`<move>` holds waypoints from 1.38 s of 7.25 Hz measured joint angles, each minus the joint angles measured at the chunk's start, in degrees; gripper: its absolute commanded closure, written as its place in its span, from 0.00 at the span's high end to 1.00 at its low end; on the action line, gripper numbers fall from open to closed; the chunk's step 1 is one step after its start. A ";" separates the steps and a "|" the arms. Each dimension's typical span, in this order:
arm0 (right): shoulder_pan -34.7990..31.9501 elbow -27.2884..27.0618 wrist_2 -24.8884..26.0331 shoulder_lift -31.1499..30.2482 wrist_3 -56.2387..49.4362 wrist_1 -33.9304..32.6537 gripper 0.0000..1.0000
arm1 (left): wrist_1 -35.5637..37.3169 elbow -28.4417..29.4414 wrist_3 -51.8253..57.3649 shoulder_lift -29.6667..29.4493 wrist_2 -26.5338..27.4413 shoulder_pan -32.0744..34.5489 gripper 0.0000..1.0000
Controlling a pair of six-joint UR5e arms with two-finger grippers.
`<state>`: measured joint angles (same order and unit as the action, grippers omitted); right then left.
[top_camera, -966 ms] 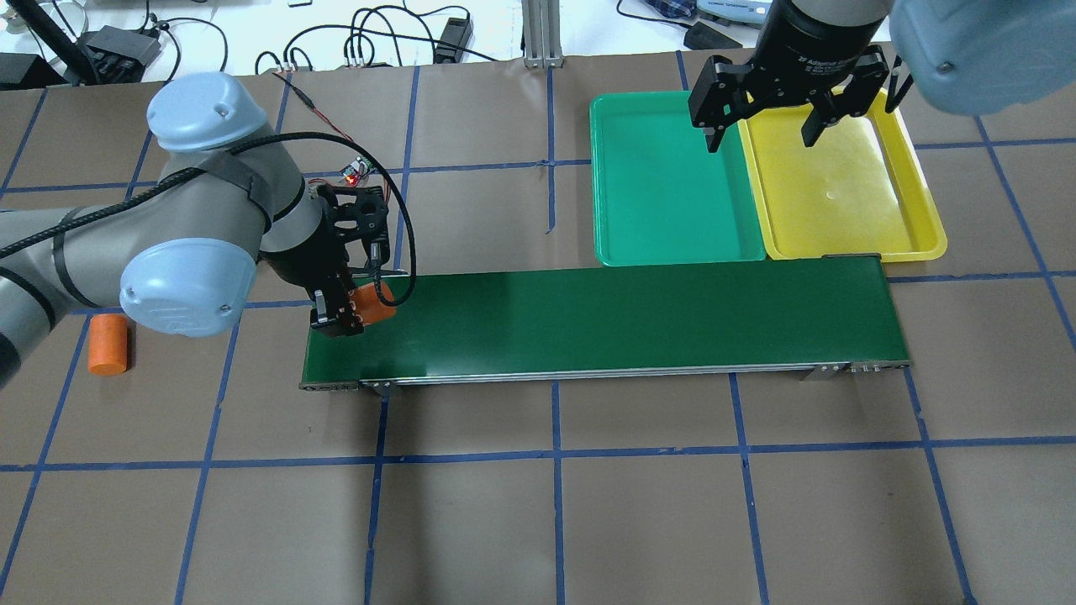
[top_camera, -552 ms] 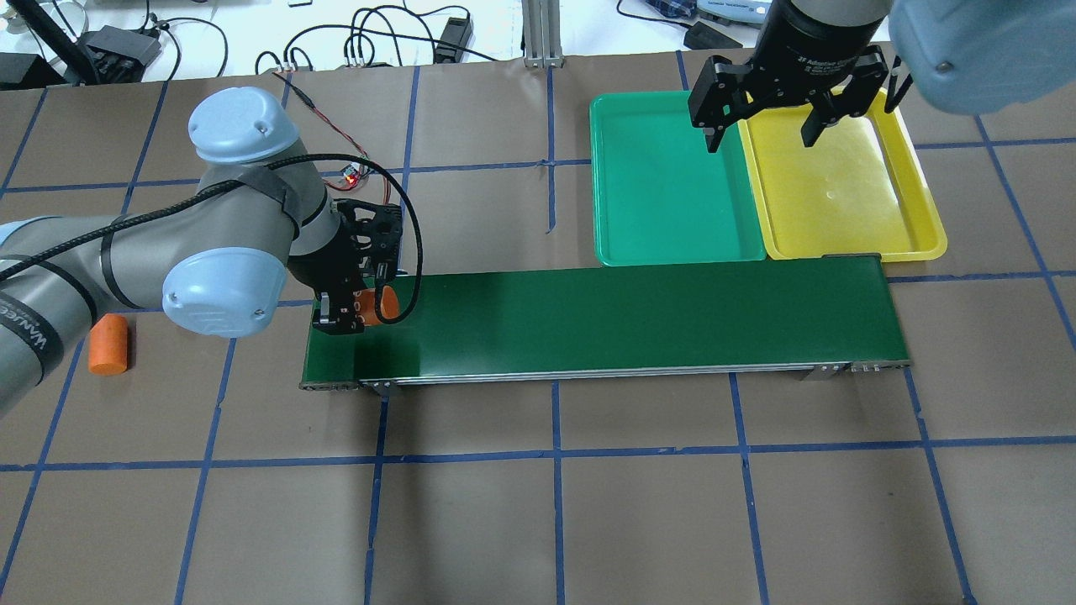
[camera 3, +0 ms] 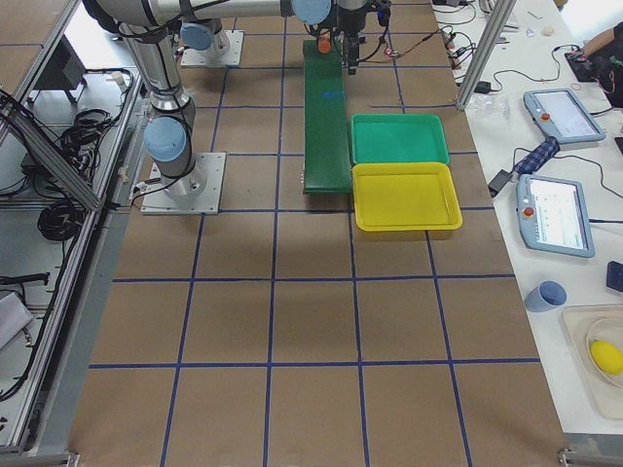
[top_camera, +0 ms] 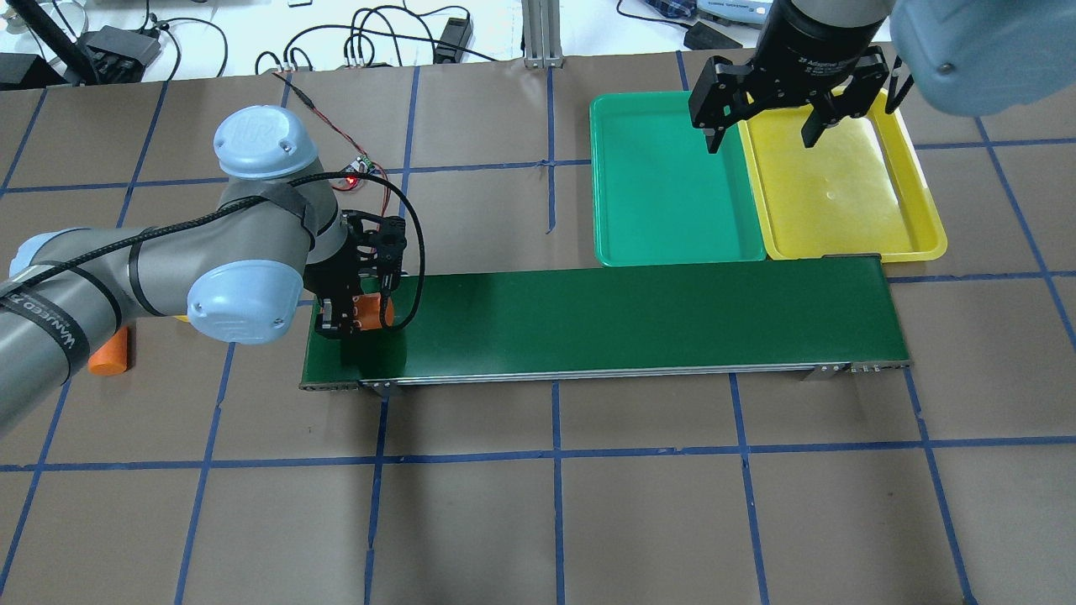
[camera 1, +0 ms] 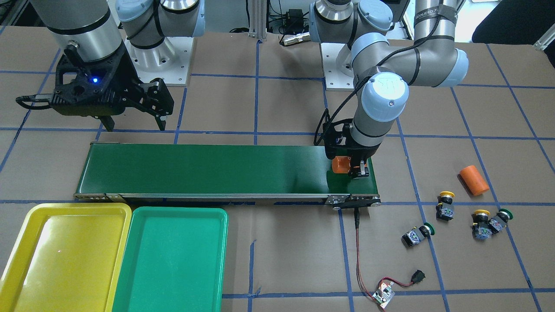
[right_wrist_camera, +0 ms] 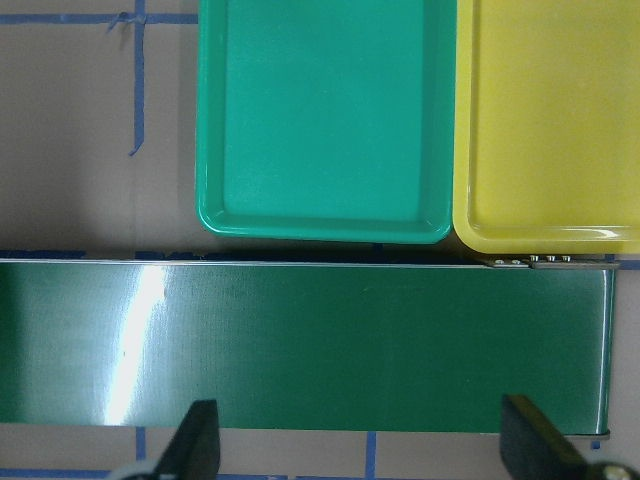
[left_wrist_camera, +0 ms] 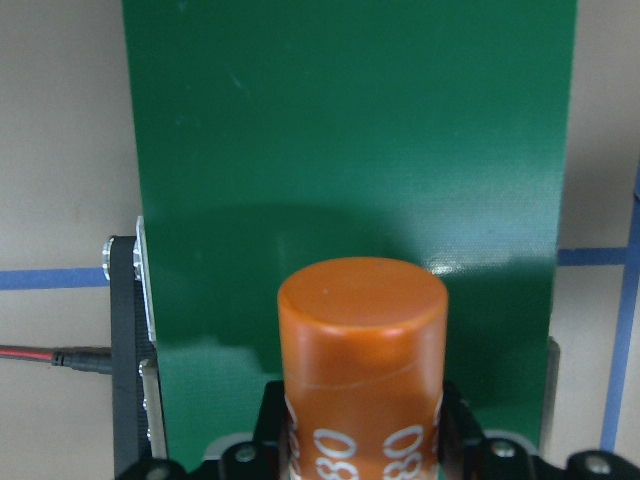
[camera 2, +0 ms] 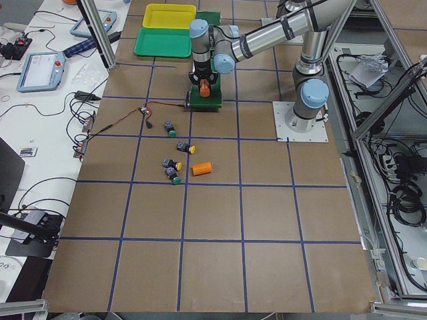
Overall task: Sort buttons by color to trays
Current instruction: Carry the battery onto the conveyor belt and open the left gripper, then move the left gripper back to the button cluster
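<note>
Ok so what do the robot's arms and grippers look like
Both arms are silver-grey tubes with pale blue joint caps. The left arm carries a black braided cable held by black straps. The left gripper and right gripper are black; the right one's body bears white lettering.

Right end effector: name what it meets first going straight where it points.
Probably the green conveyor belt; the open right end effector hangs over it, pointing down, though depth is unclear.
</note>
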<state>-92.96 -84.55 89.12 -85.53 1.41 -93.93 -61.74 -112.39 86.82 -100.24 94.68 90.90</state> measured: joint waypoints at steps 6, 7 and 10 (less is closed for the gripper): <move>-0.03 -0.09 0.01 -0.06 0.00 0.12 1.00 | -6.39 2.50 -8.62 4.58 -2.62 -13.80 1.00; -0.03 -0.11 0.01 -0.10 0.00 0.12 1.00 | -6.27 2.83 -9.31 3.63 -2.53 -18.60 1.00; -0.03 -0.17 0.00 -0.16 0.00 0.04 1.00 | -4.28 5.40 -18.26 -0.84 -1.97 -29.60 1.00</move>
<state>-92.99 -84.72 89.12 -85.68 1.41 -93.88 -66.02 -106.99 68.56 -101.08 92.71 61.29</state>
